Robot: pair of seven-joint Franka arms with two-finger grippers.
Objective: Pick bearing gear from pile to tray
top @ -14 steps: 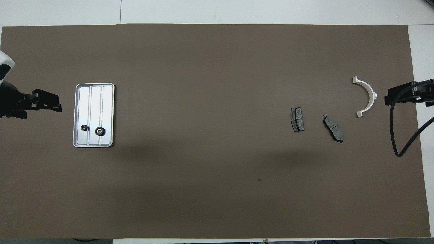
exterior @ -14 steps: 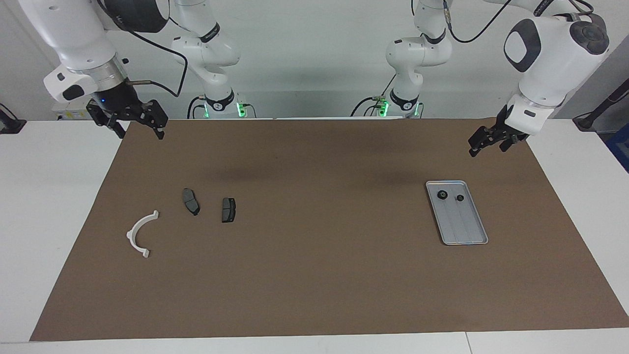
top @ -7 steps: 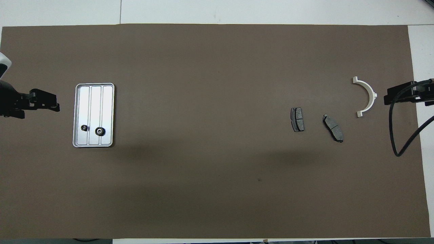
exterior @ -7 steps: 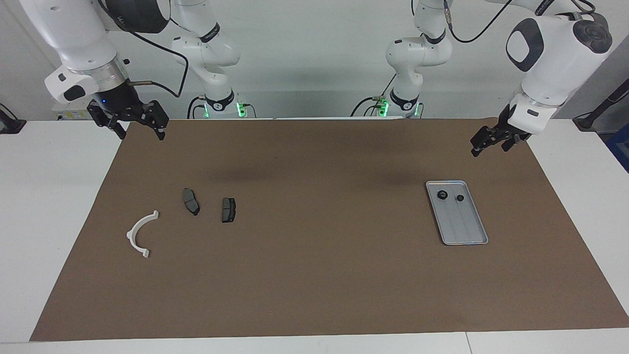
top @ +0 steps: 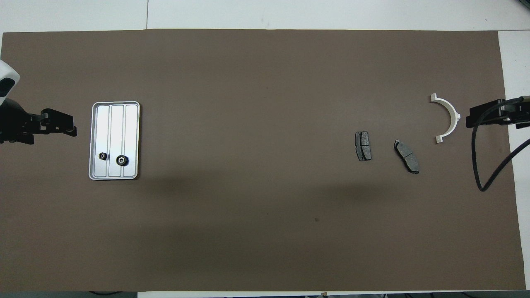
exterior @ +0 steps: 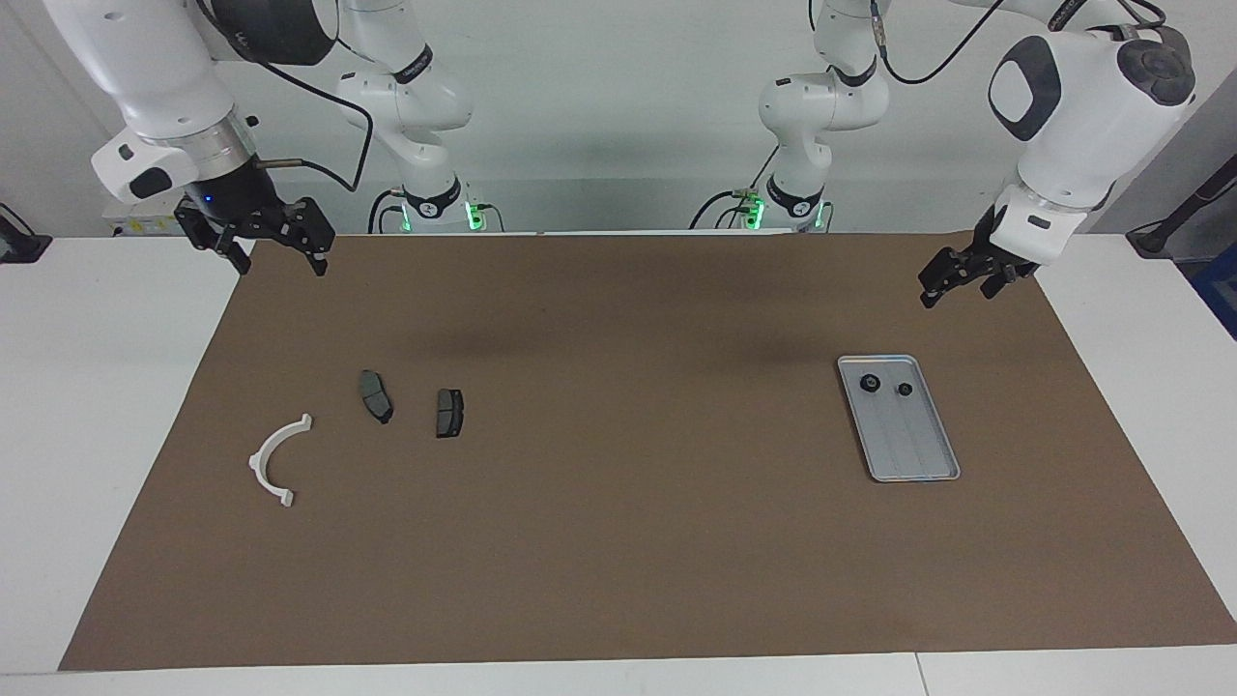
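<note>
The silver-grey tray (exterior: 913,454) lies toward the left arm's end of the table and also shows in the overhead view (top: 116,120). Two small black round parts lie in its end nearer the robots: a toothed gear (exterior: 870,383) (top: 121,160) and a smaller piece (exterior: 905,389) (top: 102,156). The pile is a white arc (exterior: 271,464) (top: 451,118) and two dark brake pads (exterior: 375,395) (exterior: 449,412). My left gripper (exterior: 955,286) (top: 70,128) hangs open and empty in the air beside the tray. My right gripper (exterior: 278,253) (top: 474,118) hangs open and empty by the mat's edge beside the arc.
A brown mat (exterior: 618,541) covers most of the white table. A black cable (top: 484,165) loops down from the right wrist over the mat's edge. Both arm bases stand at the robots' end of the table.
The left gripper shifted slightly away from the tray and back. The right gripper edged slightly toward the arc. No part moved.
</note>
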